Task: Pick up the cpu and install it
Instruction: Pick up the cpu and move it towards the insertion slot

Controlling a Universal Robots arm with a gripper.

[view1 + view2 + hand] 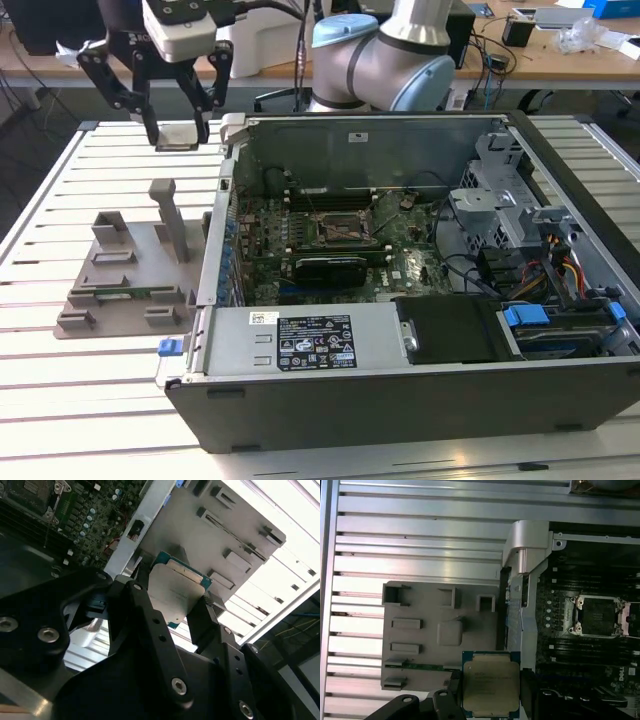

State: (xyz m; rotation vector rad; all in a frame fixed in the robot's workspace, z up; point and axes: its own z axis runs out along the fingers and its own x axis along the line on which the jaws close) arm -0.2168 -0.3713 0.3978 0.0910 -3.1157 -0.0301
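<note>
Aloft in the exterior view's upper left, the gripper (180, 132) hangs fingers-down, clenched on the cpu (491, 682) by two opposite edges. Beneath it lies open room over the slatted table (60, 400), behind the grey holder tray (120, 290) and beside the open computer case (400, 400). The motherboard socket (345, 230) sits inside the case, and cluttered desks (560, 50) stand beyond.
</note>
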